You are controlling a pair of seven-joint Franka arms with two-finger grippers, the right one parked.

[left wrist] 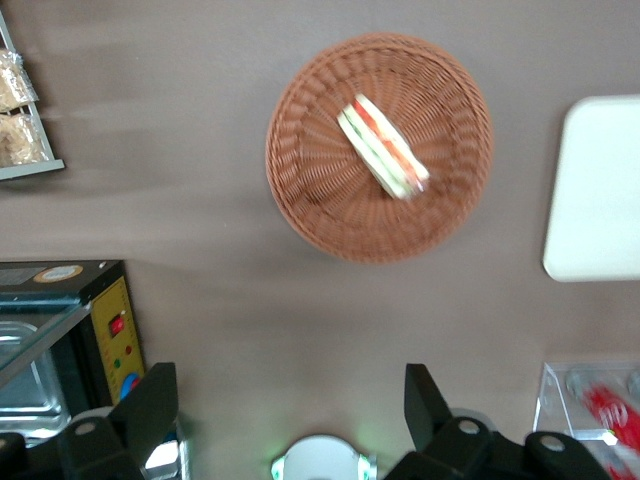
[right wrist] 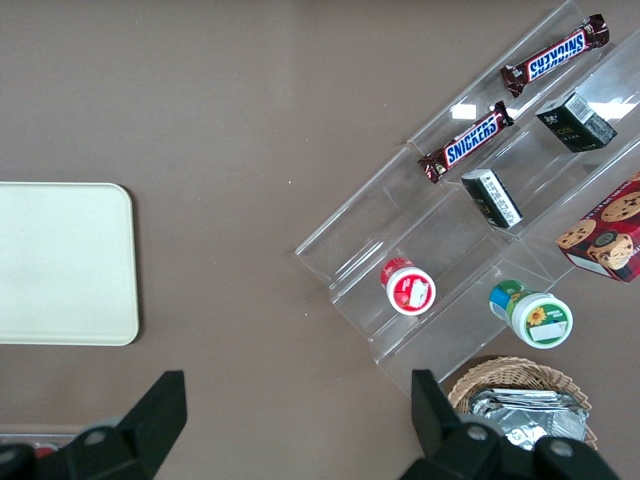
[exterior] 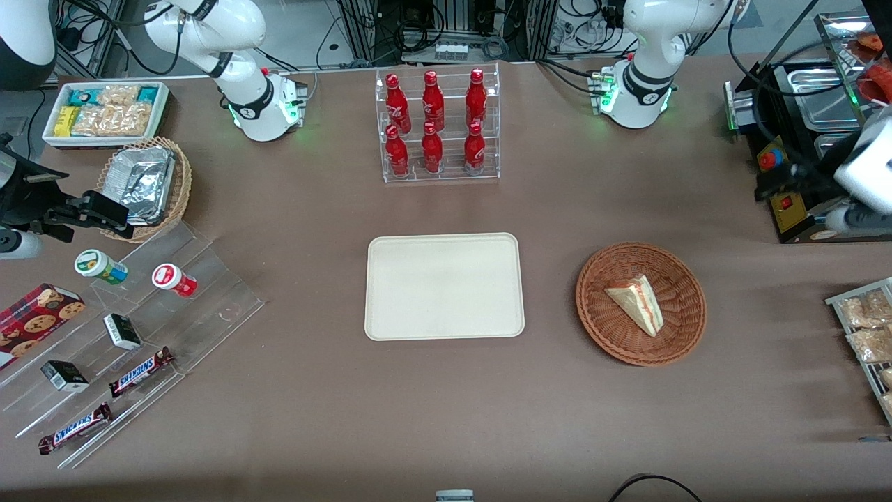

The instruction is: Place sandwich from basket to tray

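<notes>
Brown table [exterior: 446, 411]: sandwich [exterior: 637, 304] in basket [exterior: 599, 314]; pincer [left wrist: 290, 405] apparently open, high above.

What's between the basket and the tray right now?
Nothing but bare brown table between the basket and the tray, clear in the front view. The sandwich sits in the basket. The claw is open, high above the table.

A clear acrylic rack [exterior: 440, 125] held six red bottles. Two Snickers bars [exterior: 139, 371], a cookie box [exterior: 35, 317] and lidded cups [exterior: 101, 267] lay on clear stepped shelving.
</notes>
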